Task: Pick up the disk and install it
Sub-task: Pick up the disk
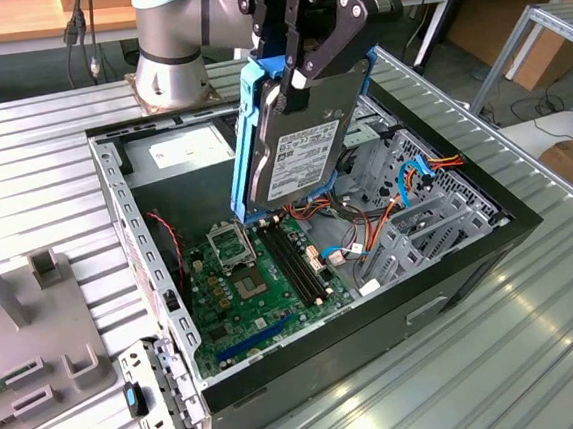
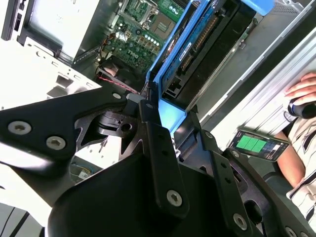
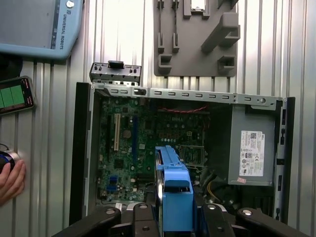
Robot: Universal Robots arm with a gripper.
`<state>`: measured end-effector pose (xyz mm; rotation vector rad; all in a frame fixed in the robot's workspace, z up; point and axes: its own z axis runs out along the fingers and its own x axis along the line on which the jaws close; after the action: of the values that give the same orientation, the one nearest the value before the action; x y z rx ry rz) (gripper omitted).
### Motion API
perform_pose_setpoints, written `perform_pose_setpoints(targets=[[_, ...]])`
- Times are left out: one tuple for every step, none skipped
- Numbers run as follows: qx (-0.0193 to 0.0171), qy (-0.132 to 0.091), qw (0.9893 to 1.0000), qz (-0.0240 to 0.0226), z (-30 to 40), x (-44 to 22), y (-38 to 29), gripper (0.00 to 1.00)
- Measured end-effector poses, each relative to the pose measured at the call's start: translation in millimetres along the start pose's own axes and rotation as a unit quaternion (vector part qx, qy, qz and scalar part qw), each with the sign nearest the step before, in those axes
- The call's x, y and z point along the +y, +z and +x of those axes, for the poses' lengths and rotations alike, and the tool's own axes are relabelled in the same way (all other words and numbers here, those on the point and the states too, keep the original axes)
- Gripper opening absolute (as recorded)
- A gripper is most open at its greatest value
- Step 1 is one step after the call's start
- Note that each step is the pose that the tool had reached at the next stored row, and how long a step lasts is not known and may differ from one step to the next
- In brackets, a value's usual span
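Observation:
The disk (image 1: 300, 143), a grey metal drive with a white label and a blue plastic frame, hangs on edge, tilted, above the open computer case (image 1: 452, 270). My gripper (image 1: 298, 63) is shut on its upper end, one black finger on each flat side. The drive's lower end is over the motherboard (image 1: 252, 278), near the memory slots. In the second wrist view the disk (image 2: 197, 49) runs away from the fingers (image 2: 158, 143) toward the board. In the first wrist view its blue frame (image 3: 175, 197) sits between the fingers over the case's inside.
The grey power supply (image 3: 252, 153) fills one end of the case; the metal drive cage (image 1: 418, 223) with loose cables stands at the other. A grey fixture (image 1: 35, 327) and a small bracket (image 1: 152, 397) lie outside. A person's hand (image 3: 10, 180) and a phone (image 3: 15, 96) are beside the case.

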<state>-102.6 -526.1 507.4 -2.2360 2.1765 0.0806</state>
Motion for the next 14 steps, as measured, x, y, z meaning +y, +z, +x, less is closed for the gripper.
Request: perform_pose_setpoints(targets=[[0.0, 0.0, 1.0, 0.0, 0.1, -2.0, 0.0, 0.36], [0.0, 0.0, 1.0, 0.0, 0.1, -4.9, -0.1, 0.36], [0.0, 0.0, 1.0, 0.0, 0.1, -6.1, -0.2, 0.36], [0.0, 0.0, 1.0, 0.0, 0.1, -6.7, -0.2, 0.36], [0.0, 0.0, 1.0, 0.0, 0.1, -6.7, -0.1, 0.36], [0.0, 0.0, 1.0, 0.0, 0.1, -6.8, -0.2, 0.36], [0.0, 0.0, 1.0, 0.0, 0.0, -6.8, -0.2, 0.36], [0.0, 0.0, 1.0, 0.0, 0.0, -6.9, -0.2, 0.36], [0.0, 0.0, 1.0, 0.0, 0.1, -7.4, -0.2, 0.36], [0.0, 0.0, 1.0, 0.0, 0.0, -8.1, -0.2, 0.36], [0.0, 0.0, 1.0, 0.0, 0.0, -9.1, -0.3, 0.36], [0.0001, 0.0, 1.0, 0.0, -0.1, -10.3, -0.3, 0.36], [0.0, 0.0, 1.0, 0.0, -0.1, -11.9, -0.3, 0.36], [0.0, 0.0, 1.0, 0.0, -0.4, -14.7, -0.3, 0.36]])
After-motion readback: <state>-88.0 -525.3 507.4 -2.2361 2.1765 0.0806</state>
